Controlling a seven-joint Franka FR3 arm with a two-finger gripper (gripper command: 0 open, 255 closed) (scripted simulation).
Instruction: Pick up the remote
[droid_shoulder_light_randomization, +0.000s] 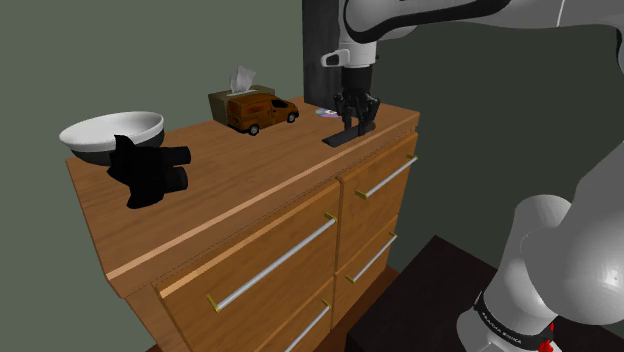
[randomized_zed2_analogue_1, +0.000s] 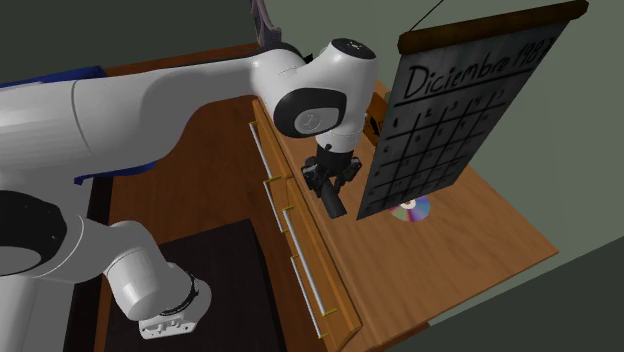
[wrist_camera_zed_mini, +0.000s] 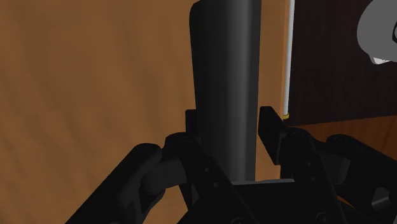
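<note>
One gripper (wrist_camera_zed_mini: 230, 122) open around dark remote (wrist_camera_zed_mini: 226, 63)

A brown wooden dresser (droid_shoulder_light_randomization: 250, 185) with silver bar handles carries a round white bowl (droid_shoulder_light_randomization: 110, 132), a black camera-like object (droid_shoulder_light_randomization: 150, 172) just beside it, a brown tissue box (droid_shoulder_light_randomization: 230, 102) and an orange toy van (droid_shoulder_light_randomization: 262, 113); toward the shoulder view's right the all-black gripper (droid_shoulder_light_randomization: 357, 122) reaches down onto a long flat black remote (droid_shoulder_light_randomization: 338, 138); a pale disc (droid_shoulder_light_randomization: 327, 113) lies just behind.

The pincer (wrist_camera_zed_mini: 230, 124) covers one end of the remote (wrist_camera_zed_mini: 226, 70).
</note>
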